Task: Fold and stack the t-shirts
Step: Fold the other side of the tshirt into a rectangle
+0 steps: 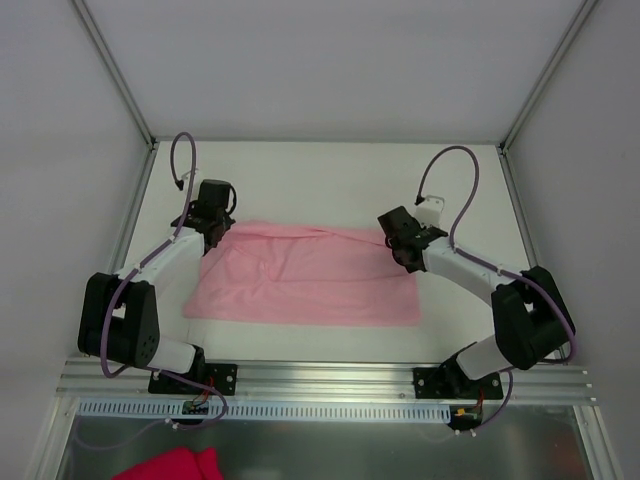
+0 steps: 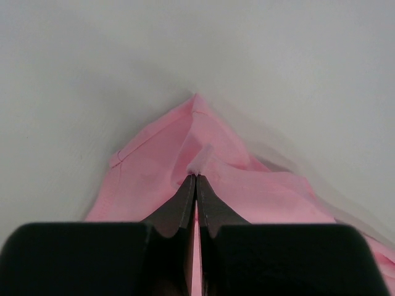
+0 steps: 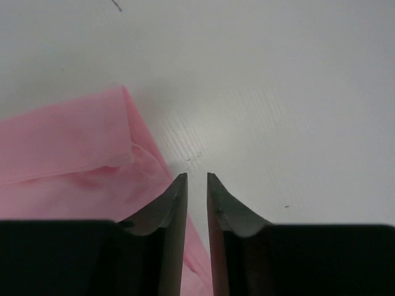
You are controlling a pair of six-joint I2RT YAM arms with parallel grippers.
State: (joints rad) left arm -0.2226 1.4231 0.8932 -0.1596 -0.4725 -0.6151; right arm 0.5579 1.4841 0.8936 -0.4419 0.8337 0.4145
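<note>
Pale pink t-shirt point(image 1: 305, 285) lies flat on the white surface point(image 1: 330, 180), about centred between the two arms. It is spread as a rough rectangle, wider along the near edge, with light creases running across the middle and a fold line along the far edge. The left gripper point(image 1: 220, 234) sits low at the shirt's far left corner. In the left wrist view its jaws are pressed together point(image 2: 195, 177) with a small pinch of the t-shirt point(image 2: 160, 160) caught right at the tips, and the fabric is pulled up into a little peak there. The right gripper point(image 1: 390, 240) is at the far right corner. In the right wrist view its jaws point(image 3: 197, 177) stand a narrow gap apart with nothing gripped; bare surface shows through the gap. The t-shirt point(image 3: 68, 142) edge lies just to the left of the jaws and runs under the left finger point(image 3: 170, 209), with a folded hem visible. Both arms reach in from the near metal rail point(image 1: 320, 378). A red cloth point(image 1: 170, 466) is at the bottom edge of the top view, below the rail and well apart from the shirt.
</note>
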